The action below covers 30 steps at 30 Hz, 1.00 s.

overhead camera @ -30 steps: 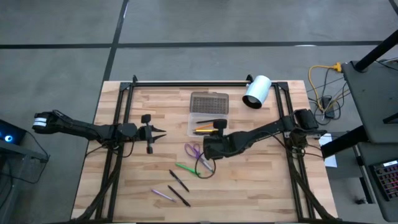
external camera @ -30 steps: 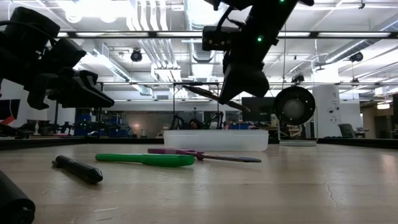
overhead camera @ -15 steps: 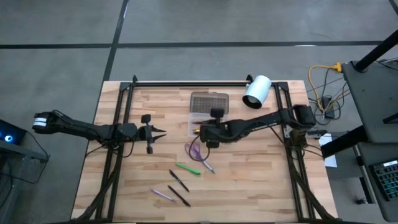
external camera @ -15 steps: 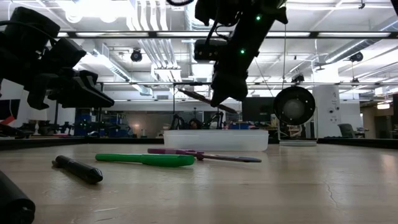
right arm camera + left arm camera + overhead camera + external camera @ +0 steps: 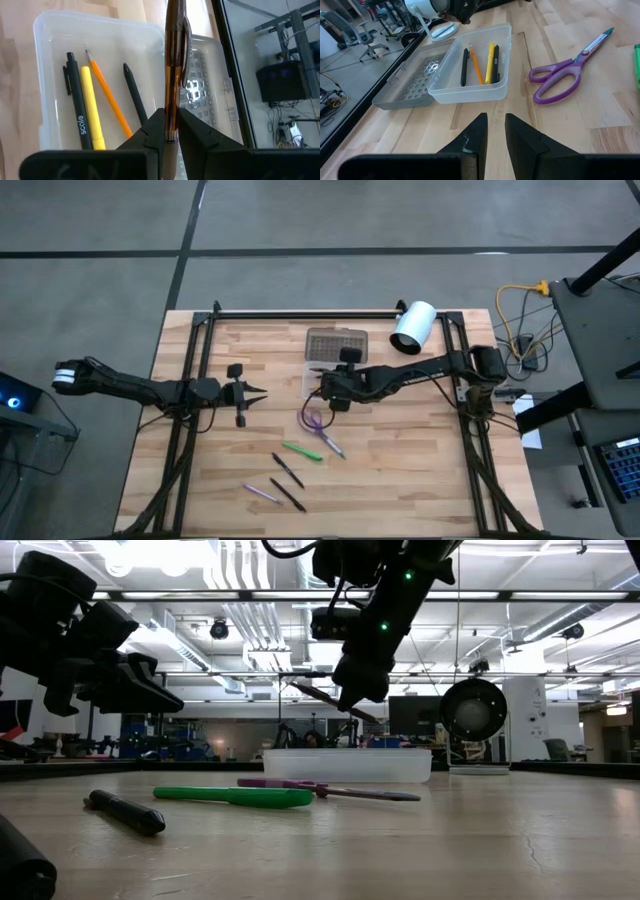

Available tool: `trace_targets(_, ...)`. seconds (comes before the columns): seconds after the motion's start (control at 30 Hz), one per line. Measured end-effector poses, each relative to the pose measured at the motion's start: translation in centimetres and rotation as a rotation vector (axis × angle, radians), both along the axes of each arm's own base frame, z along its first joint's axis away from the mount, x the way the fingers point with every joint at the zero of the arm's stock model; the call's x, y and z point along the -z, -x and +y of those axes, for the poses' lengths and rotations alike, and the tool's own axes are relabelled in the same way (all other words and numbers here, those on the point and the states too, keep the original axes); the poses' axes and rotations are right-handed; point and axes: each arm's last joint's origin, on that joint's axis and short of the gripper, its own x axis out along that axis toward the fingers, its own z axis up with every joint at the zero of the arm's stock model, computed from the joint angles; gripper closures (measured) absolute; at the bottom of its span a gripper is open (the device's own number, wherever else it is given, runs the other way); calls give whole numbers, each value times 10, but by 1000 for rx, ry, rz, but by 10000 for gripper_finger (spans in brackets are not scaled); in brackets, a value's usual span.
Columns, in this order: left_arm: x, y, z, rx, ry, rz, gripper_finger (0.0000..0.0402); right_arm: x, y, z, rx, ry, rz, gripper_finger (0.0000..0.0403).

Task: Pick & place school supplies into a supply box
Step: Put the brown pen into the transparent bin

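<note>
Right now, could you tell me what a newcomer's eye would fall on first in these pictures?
Most striking is the right end effector, poised above the clear supply box with a brown pen between its fingers. Four pens and pencils already lie inside the box. Beside the box on the wooden table lie the purple-handled scissors, and the left end effector waits at the left.

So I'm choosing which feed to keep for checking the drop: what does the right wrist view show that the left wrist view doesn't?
Only the right wrist view shows the brown pen between the right gripper fingers, held over the supply box.

Only the left wrist view shows the purple scissors lying on the table beside the box, and the left gripper hanging short of it.

Both show the box's contents: a yellow pen, an orange pencil and black pens, plus the open lid.
</note>
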Motion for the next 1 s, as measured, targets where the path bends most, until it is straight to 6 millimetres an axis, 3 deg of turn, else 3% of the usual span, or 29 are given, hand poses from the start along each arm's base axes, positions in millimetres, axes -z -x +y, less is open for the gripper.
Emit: trace_targets(1.0,0,0,0,0,0,0,349,0,-1,0,36,-22,-46,364)
